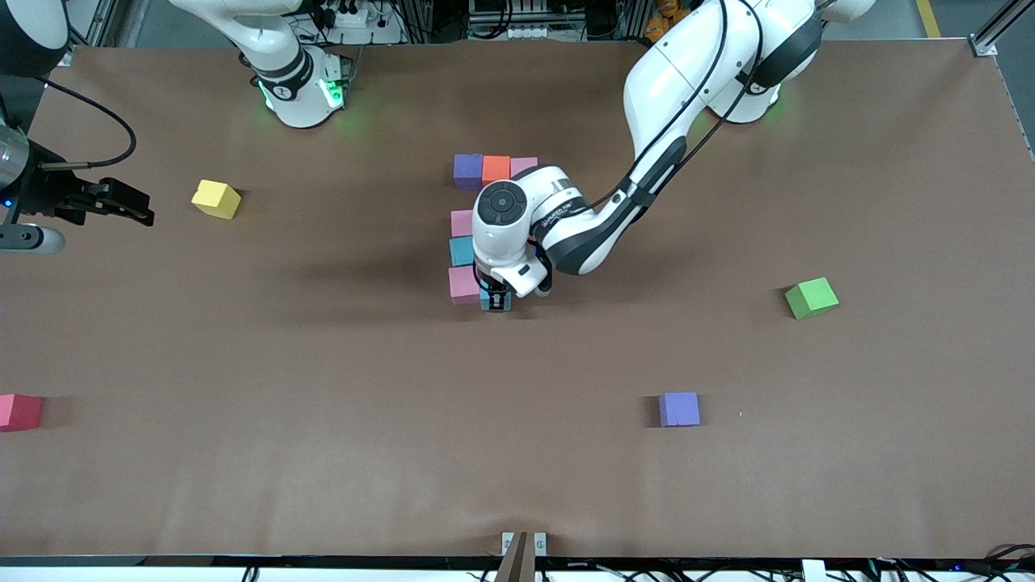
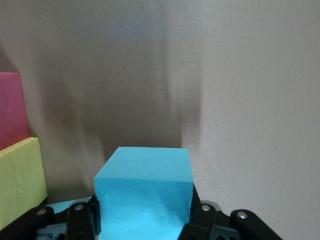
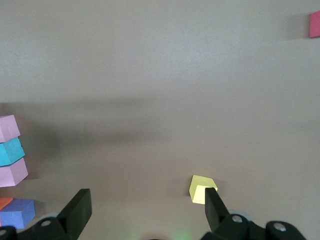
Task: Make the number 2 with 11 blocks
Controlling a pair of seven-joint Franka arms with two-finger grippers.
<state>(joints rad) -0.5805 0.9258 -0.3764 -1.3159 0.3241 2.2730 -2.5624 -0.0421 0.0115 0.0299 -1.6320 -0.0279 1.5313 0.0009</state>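
Note:
My left gripper (image 1: 496, 301) is down at the table, shut on a light blue block (image 1: 495, 302) (image 2: 145, 195). That block sits right beside a pink block (image 1: 463, 284), on its side toward the left arm's end. Farther from the camera, a light blue block (image 1: 462, 250) and another pink block (image 1: 462, 222) continue the column. At the top is a row of purple (image 1: 467, 170), orange (image 1: 496, 168) and pink (image 1: 524, 165). My arm hides the middle of the figure. Loose blocks are yellow (image 1: 216, 199) (image 3: 202, 189), red (image 1: 18, 411) and purple (image 1: 678, 409). My right gripper (image 1: 133, 206) (image 3: 145, 197) waits open, high over the right arm's end.
A green cube (image 1: 811, 297) lies toward the left arm's end of the table. In the left wrist view a yellowish block (image 2: 17, 180) and a pink-red block (image 2: 12, 110) show beside the held block. Brown table (image 1: 323, 453) stretches wide nearer the camera.

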